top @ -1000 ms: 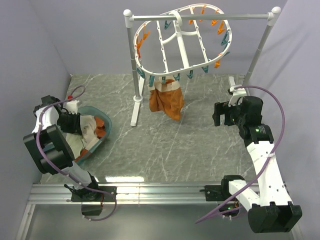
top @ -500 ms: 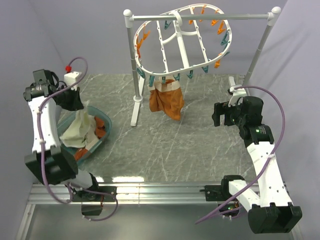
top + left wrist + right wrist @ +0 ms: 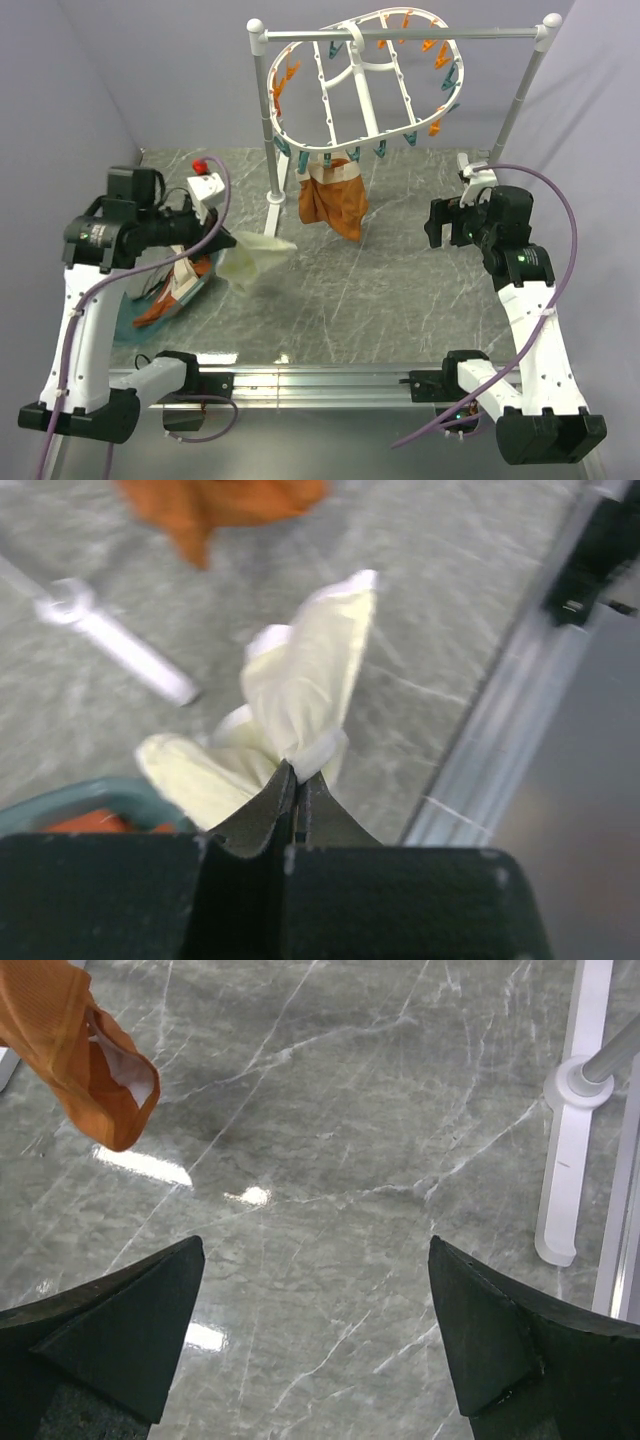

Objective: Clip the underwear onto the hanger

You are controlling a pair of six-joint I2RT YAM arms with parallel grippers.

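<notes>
My left gripper (image 3: 222,238) is shut on the pale cream-yellow underwear (image 3: 252,262) and holds it in the air left of centre, right of the basket. In the left wrist view the fabric (image 3: 300,695) bunches out from the closed fingertips (image 3: 296,772). The white oval hanger (image 3: 362,82) with orange and teal clips hangs from the rail at the back, above and right of the underwear. My right gripper (image 3: 432,225) is open and empty at the right, above bare marble (image 3: 320,1250).
An orange-brown garment (image 3: 333,205) hangs clipped under the hanger; it also shows in the right wrist view (image 3: 75,1050). A teal basket (image 3: 135,322) with clothes lies at the left. The white rail stand has posts (image 3: 270,150) and feet (image 3: 568,1160) on the marble.
My left arm has lifted the underwear out of the basket and swung it right towards the table's middle. The right arm has barely moved.
</notes>
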